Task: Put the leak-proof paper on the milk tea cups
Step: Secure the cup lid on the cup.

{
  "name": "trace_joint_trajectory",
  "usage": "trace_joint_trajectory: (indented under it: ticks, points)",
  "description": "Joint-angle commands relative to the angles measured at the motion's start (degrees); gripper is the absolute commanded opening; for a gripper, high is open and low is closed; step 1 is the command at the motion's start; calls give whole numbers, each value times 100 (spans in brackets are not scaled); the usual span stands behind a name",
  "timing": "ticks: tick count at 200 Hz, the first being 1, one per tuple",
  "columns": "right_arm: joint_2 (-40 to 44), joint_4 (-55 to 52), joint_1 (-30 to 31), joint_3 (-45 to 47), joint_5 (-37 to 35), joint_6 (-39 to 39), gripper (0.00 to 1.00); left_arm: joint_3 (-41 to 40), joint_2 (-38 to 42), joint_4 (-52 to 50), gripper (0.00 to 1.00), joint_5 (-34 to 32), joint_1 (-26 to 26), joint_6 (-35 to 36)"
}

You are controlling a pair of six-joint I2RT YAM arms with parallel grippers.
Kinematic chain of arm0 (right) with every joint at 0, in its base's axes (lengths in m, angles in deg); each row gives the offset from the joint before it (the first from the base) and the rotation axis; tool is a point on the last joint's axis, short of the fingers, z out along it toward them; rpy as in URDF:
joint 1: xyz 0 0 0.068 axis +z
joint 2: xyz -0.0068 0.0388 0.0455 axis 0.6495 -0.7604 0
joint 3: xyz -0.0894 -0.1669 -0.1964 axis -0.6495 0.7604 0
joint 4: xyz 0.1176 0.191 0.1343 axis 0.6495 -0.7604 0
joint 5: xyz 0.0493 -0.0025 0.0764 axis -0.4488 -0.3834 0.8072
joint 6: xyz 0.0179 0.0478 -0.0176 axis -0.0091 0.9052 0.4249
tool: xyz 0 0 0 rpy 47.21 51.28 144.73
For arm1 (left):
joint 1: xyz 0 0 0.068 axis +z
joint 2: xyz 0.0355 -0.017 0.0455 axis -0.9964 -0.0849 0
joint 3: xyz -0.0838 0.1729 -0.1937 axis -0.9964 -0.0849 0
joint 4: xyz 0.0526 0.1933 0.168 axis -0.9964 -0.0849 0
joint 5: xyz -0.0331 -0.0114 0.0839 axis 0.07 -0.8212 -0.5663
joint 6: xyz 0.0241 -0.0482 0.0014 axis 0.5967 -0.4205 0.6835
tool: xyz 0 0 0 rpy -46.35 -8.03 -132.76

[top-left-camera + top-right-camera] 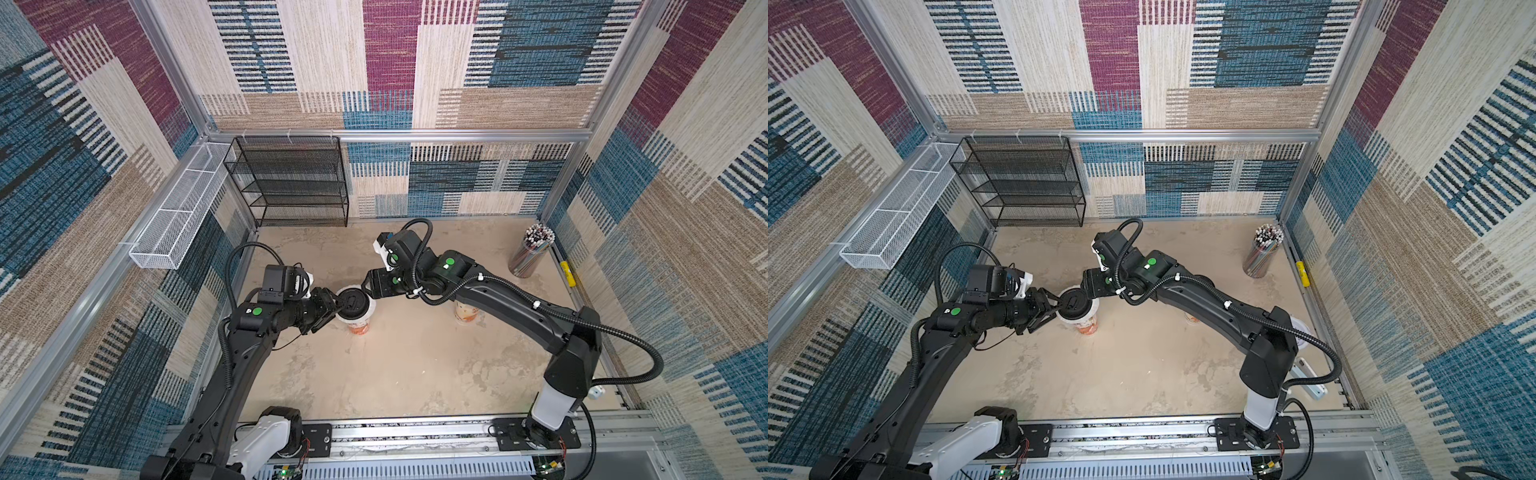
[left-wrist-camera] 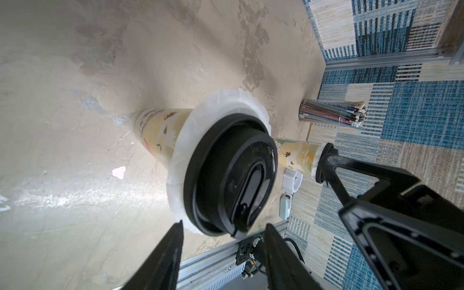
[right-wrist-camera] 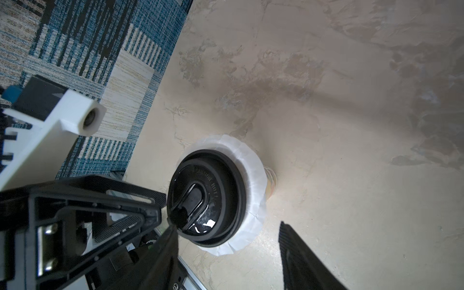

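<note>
Leak-proof paper [image 2: 179, 155]: thin film, judged limp and tear-prone, pinned under black lid [image 2: 231, 175] on milk tea cup [image 2: 160, 128]; take by overhanging edge. Left jaws, right jaws: apart, empty.

Lid [image 2: 226, 175] is black, leak-proof paper [image 2: 226, 100] whitish, cup [image 1: 357, 324] white with orange-red print.

Top views: bright, even, diffuse light from overhead. The arms [image 1: 498, 299] throw only faint, soft-edged shadows on the bench [image 1: 415, 374]. Wide-angle bowing of the frame posts [image 1: 168, 62] toward the picture edges. Left wrist view: white glare streak on the bench, left hand [image 2: 224, 226] soft, close to the lens. Right wrist view: broad soft shadow band across the bench, small glints on the black lid [image 3: 206, 198], right hand [image 3: 227, 224] dark and blurred.
</note>
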Motion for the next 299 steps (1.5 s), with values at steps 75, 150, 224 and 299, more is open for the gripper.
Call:
trace_joint_trajectory:
  ticks: [75,150,224,299]
  points:
    - [-110,131,7,-21,263,4,65,97,-254,343,45,71,-109,-334]
    - [-190,98,-1,-38,289,9,65,90,-296,542,44,153,-118,-426]
    - [-400,-37,-8,-58,314,26,65,87,-296,536,44,94,-118,-411]
    - [-705,2,-7,-135,350,44,64,98,-279,454,43,-14,-118,-349]
